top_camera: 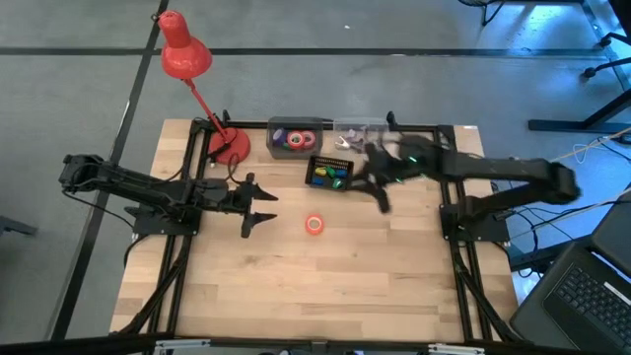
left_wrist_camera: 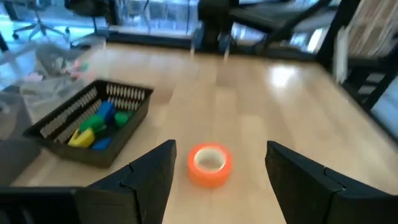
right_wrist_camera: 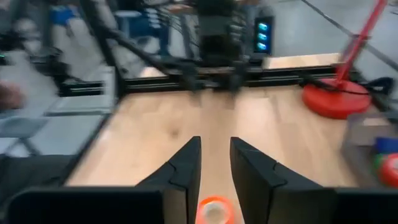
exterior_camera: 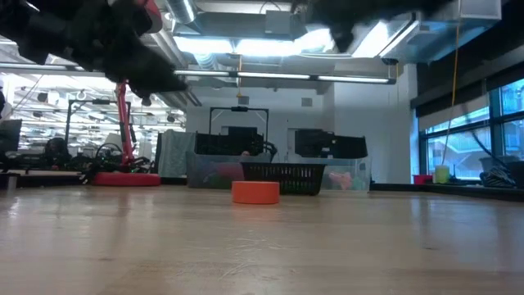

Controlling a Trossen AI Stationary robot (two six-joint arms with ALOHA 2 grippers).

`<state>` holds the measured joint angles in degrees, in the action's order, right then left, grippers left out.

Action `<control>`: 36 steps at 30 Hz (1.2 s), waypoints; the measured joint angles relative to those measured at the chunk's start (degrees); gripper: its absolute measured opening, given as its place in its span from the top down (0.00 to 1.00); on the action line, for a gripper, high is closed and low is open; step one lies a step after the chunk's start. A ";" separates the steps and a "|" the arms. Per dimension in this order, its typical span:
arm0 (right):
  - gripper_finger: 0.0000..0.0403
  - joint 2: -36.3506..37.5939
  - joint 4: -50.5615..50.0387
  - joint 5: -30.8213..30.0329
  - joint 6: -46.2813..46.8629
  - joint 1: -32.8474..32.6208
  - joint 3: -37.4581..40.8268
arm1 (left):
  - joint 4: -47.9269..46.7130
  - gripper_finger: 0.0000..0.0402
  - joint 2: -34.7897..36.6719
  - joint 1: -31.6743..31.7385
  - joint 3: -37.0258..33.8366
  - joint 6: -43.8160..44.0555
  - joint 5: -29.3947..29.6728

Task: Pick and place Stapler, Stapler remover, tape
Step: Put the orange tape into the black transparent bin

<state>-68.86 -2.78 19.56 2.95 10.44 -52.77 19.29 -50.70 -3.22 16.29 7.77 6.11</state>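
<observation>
Tape step | orange tape roll (top_camera: 315, 224) alone on tabletop (top_camera: 296, 286) | left gripper (top_camera: 264, 206) near, jaws wide, empty | right gripper (top_camera: 383, 200) jaws narrowly parted, empty | next: straddle roll, close.

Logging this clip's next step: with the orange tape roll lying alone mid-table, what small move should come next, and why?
Probably the left gripper should ease forward and down over the orange tape roll. Its jaws stand open and the roll lies loose on the table just ahead, framed between its fingers in the left wrist view. The right gripper is up near the black basket, empty.
</observation>
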 joint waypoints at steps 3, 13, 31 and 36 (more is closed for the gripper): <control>0.78 8.56 1.29 -1.87 2.98 -3.46 7.72 | 0.27 0.40 -4.32 1.15 -0.02 -2.02 -0.51; 0.78 22.50 1.57 -10.12 2.83 -9.64 21.05 | 2.40 0.40 -29.83 4.89 11.27 -10.14 -3.57; 0.78 22.88 1.11 -9.95 2.61 -9.62 22.34 | -11.58 0.40 -42.99 8.63 28.46 -7.71 -6.56; 0.78 22.87 1.22 -9.94 2.61 -9.62 22.34 | -12.24 0.40 -43.02 8.67 28.46 -6.12 -8.19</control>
<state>-45.99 -1.56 9.62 5.56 0.82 -30.44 7.05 -93.72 5.45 44.75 1.65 -2.08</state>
